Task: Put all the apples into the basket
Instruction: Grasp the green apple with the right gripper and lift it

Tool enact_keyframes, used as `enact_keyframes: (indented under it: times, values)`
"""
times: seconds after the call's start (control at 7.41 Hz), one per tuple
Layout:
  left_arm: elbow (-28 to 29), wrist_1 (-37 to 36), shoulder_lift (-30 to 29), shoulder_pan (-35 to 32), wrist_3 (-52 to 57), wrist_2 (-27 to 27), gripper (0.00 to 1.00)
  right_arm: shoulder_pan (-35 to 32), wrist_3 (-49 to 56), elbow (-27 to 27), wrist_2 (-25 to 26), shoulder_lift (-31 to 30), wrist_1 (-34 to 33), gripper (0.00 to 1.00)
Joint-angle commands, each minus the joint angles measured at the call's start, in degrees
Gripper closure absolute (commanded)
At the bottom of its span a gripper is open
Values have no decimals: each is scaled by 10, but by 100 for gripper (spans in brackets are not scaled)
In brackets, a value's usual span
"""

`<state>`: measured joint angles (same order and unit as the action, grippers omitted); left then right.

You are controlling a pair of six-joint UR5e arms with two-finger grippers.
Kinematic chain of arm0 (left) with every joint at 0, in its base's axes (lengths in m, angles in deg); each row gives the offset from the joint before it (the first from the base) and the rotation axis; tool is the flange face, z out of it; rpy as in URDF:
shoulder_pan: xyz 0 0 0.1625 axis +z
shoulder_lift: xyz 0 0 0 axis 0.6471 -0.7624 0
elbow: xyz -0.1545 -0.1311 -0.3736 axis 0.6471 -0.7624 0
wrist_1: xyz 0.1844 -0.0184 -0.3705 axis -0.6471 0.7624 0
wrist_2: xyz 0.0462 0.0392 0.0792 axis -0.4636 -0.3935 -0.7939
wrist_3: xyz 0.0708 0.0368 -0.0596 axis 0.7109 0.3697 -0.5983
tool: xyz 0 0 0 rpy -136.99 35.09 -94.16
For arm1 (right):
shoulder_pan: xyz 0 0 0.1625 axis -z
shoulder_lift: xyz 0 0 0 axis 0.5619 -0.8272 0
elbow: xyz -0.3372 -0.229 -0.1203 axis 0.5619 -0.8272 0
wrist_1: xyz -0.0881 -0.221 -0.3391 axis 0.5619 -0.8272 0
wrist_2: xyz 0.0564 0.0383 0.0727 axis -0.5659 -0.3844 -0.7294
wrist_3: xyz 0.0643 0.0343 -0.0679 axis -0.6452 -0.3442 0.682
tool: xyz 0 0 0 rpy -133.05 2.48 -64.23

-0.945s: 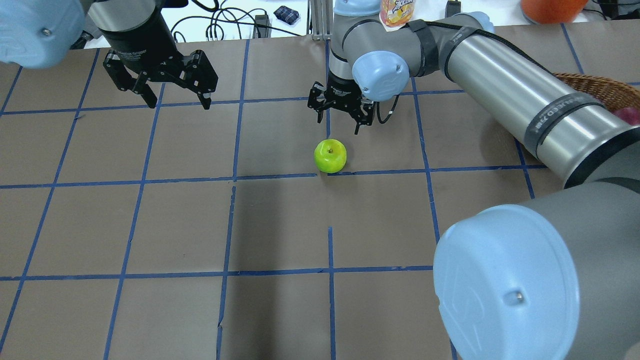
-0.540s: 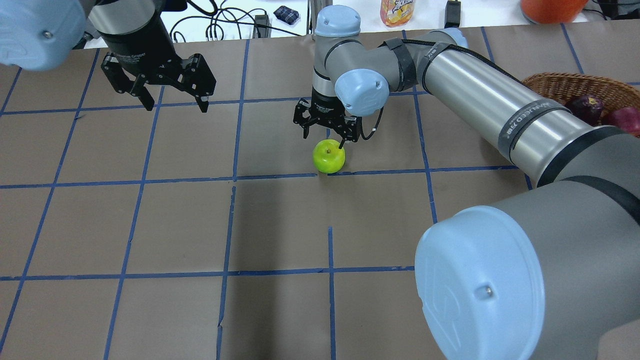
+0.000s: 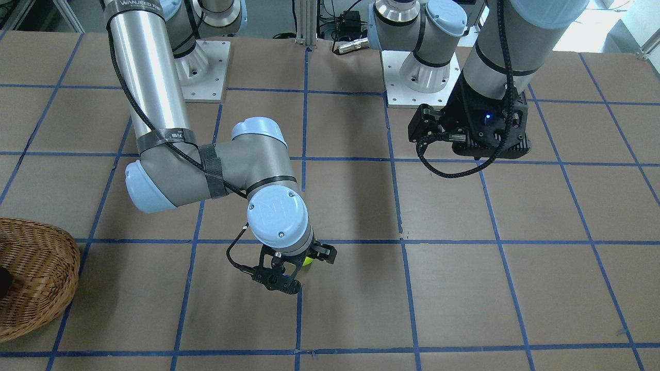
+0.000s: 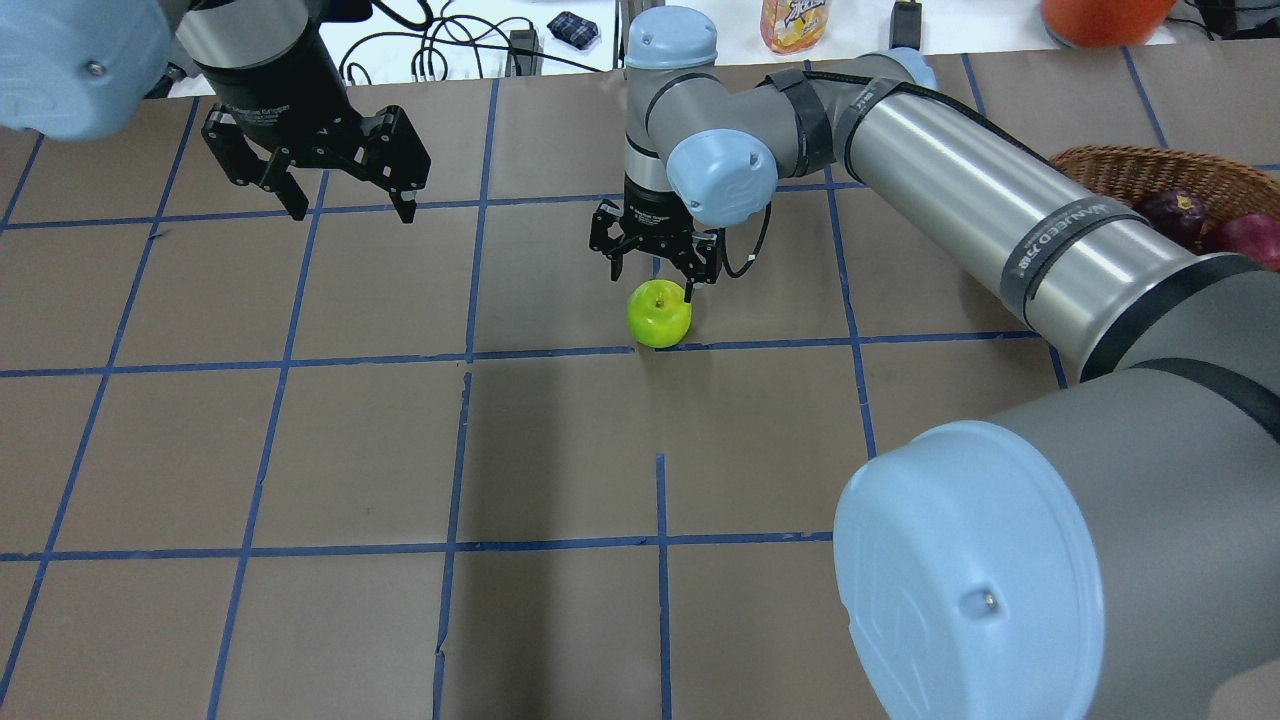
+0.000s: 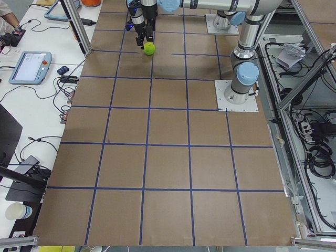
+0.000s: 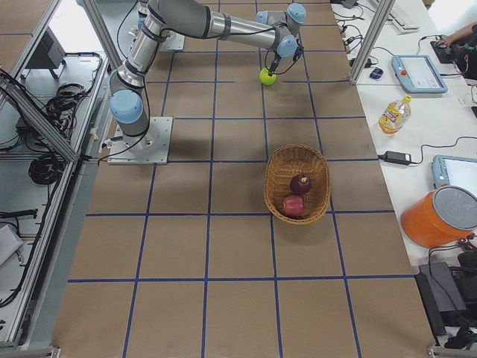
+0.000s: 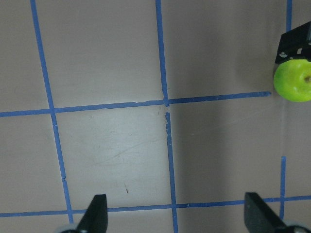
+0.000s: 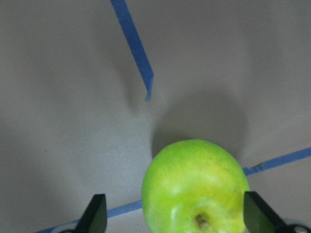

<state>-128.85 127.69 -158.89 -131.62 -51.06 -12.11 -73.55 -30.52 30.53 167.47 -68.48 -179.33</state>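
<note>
The green apple (image 4: 659, 313) lies on the brown table near the middle; it also shows in the right wrist view (image 8: 194, 187) and the left wrist view (image 7: 293, 80). My right gripper (image 4: 652, 282) hangs open just above it, one finger on each side, not touching. The wicker basket (image 4: 1130, 165) stands at the far right, and also shows in the exterior right view (image 6: 298, 149). It holds the maroon apple (image 4: 1172, 215) and the red apple (image 4: 1250, 238). My left gripper (image 4: 352, 205) is open and empty over the far left of the table.
An orange bucket (image 4: 1100, 15) and a drink bottle (image 4: 793, 25) stand on the white bench beyond the table's far edge, with cables and tablets. My right arm (image 4: 1000, 210) stretches across the table's right half, next to the basket.
My right gripper has moved left and down, from beyond the green apple to just above it. The apple and my left arm have not moved.
</note>
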Motion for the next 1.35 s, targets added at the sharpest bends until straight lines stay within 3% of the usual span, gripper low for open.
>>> enact_keyframes:
  times: [0.0, 0.81, 0.94, 1.08, 1.22]
  values:
    - [2, -2, 0, 1, 0, 0, 0, 0, 2, 3, 12, -5, 21, 0]
    - [-1, -2, 0, -1, -1, 3, 0, -2, 34, 3, 5, 28, 14, 0]
    - [-1, -2, 1, -2, -1, 1, 0, -2, 35, 1, 5, 32, 13, 37]
    - [0, -2, 2, -2, -1, -2, 0, -2, 29, -2, 4, 27, 13, 89]
    - [1, -2, 2, -2, 0, -2, 0, -1, 27, -5, 2, 24, 13, 100]
